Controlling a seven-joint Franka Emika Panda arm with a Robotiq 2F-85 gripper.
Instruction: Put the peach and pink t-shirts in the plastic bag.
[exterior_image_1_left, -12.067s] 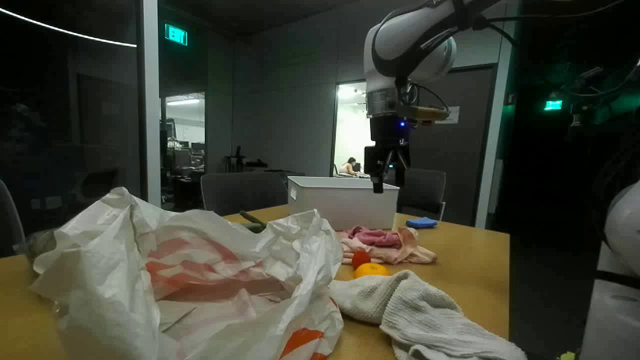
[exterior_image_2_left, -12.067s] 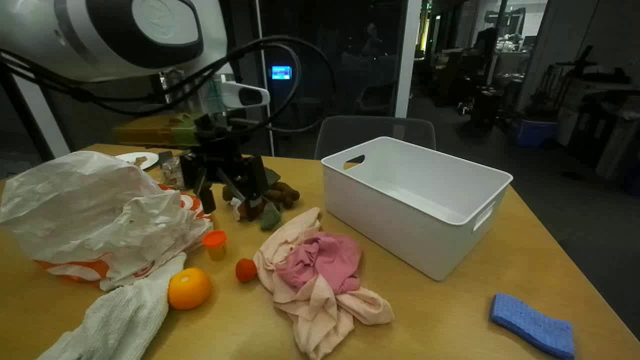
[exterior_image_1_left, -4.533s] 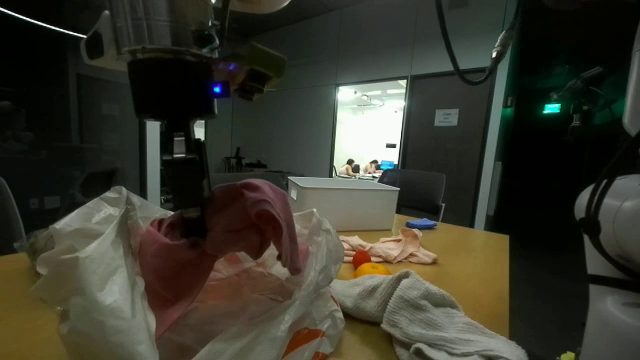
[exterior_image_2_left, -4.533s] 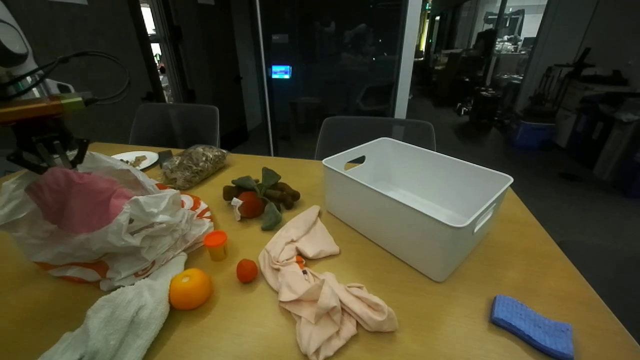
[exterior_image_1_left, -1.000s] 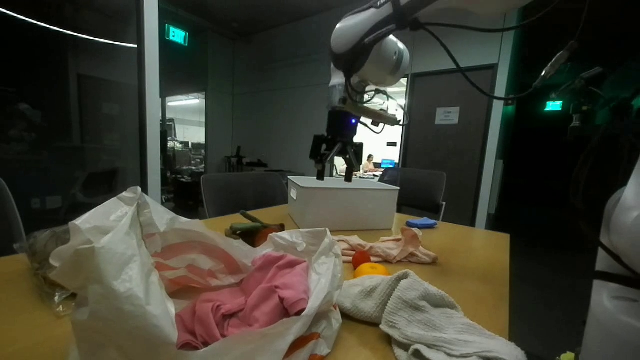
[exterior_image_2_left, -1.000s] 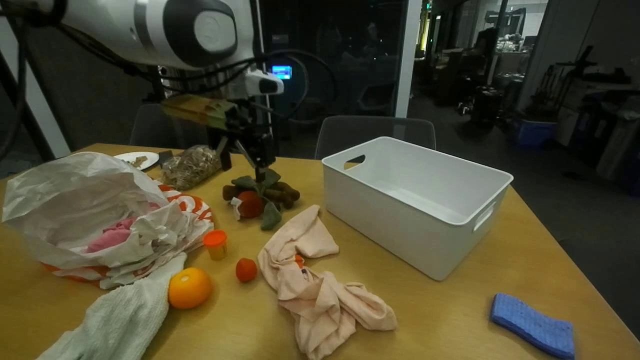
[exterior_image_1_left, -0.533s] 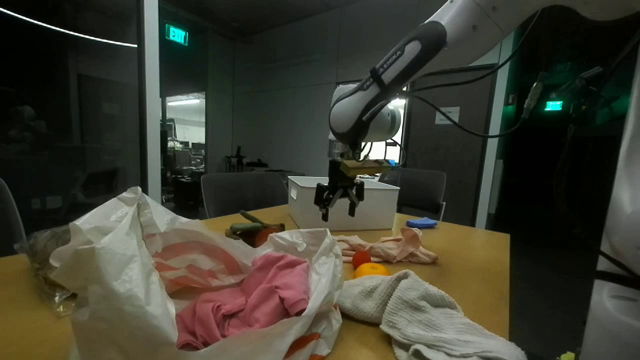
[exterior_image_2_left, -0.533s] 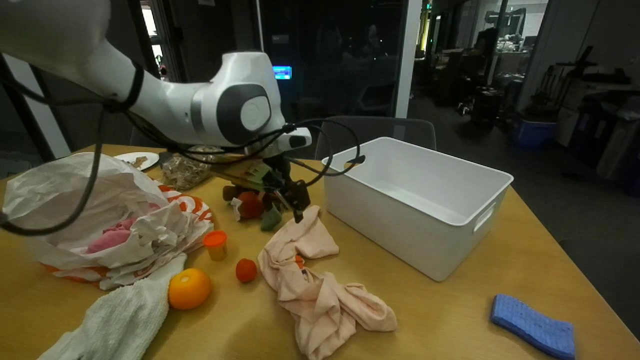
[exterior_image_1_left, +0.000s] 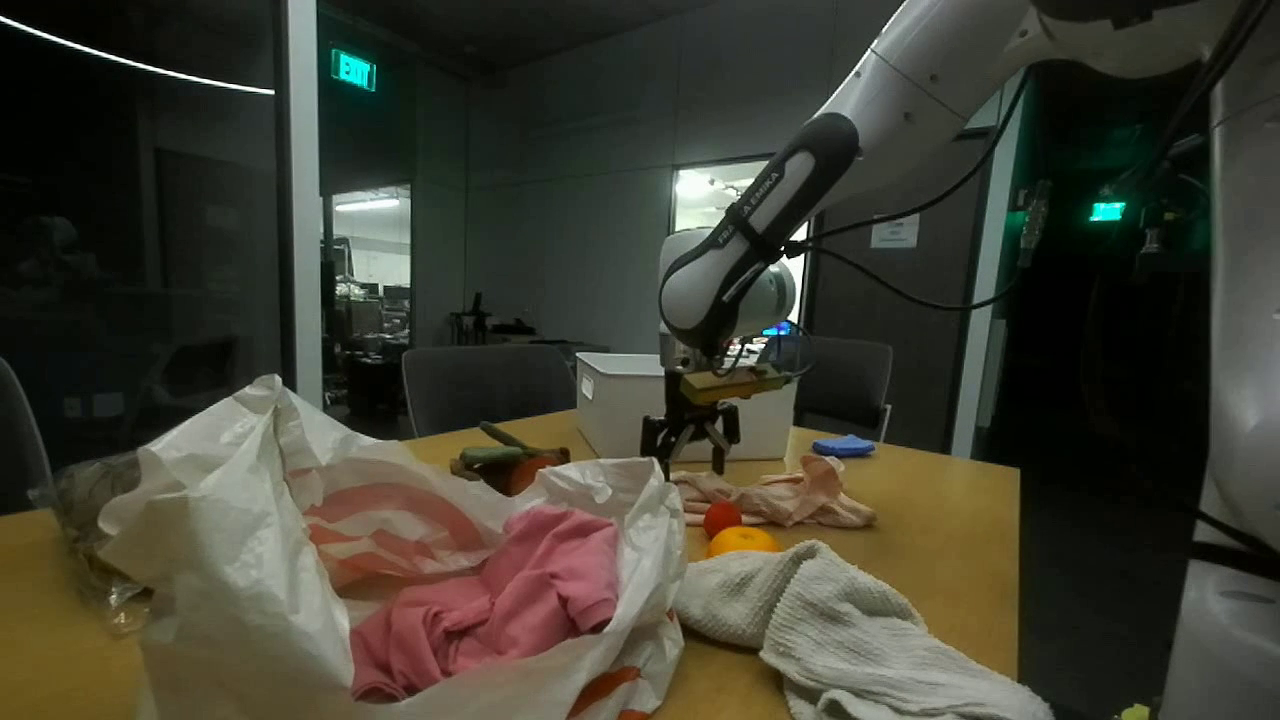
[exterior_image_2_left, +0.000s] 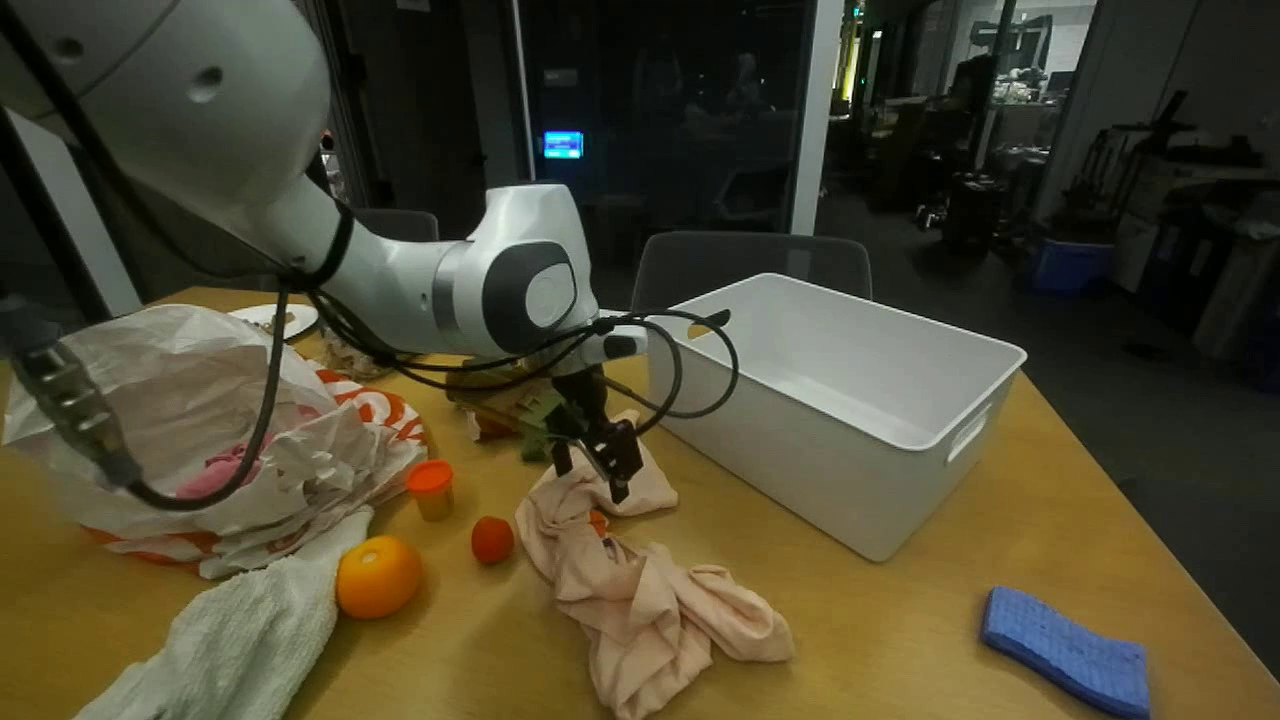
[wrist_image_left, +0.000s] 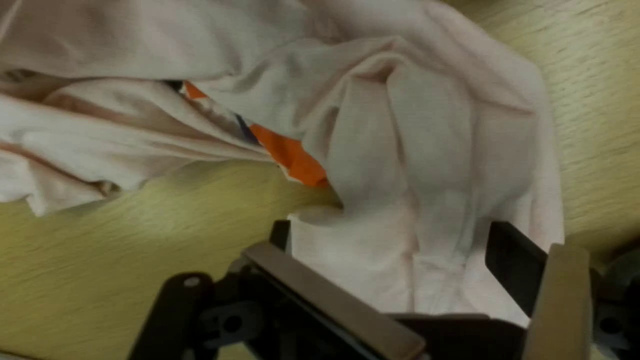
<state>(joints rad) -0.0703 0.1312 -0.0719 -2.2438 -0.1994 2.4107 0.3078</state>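
Observation:
The peach t-shirt lies crumpled on the table, in both exterior views (exterior_image_1_left: 800, 497) (exterior_image_2_left: 650, 600). It fills much of the wrist view (wrist_image_left: 380, 125), where an orange and dark print shows in a fold. The pink t-shirt (exterior_image_1_left: 500, 610) lies inside the white plastic bag (exterior_image_1_left: 215, 540); part of it also shows in the bag's mouth in an exterior view (exterior_image_2_left: 215, 475). My gripper (exterior_image_1_left: 691, 470) is open, pointing down over the end of the peach t-shirt near the white box. In the wrist view its fingertips (wrist_image_left: 392, 239) stand apart with peach cloth between them; contact is unclear.
A white box (exterior_image_2_left: 760, 440) stands close beside the peach t-shirt. A red ball-like fruit (exterior_image_2_left: 492, 541), an orange (exterior_image_2_left: 380, 577), an orange-capped container (exterior_image_2_left: 431, 490) and a white towel (exterior_image_2_left: 240, 640) lie between shirt and bag. A blue sponge (exterior_image_2_left: 1065, 650) lies near the table edge.
The pink t-shirt went from on top of the peach one into the bag and was let go. In the last second my open gripper came down to the peach t-shirt.

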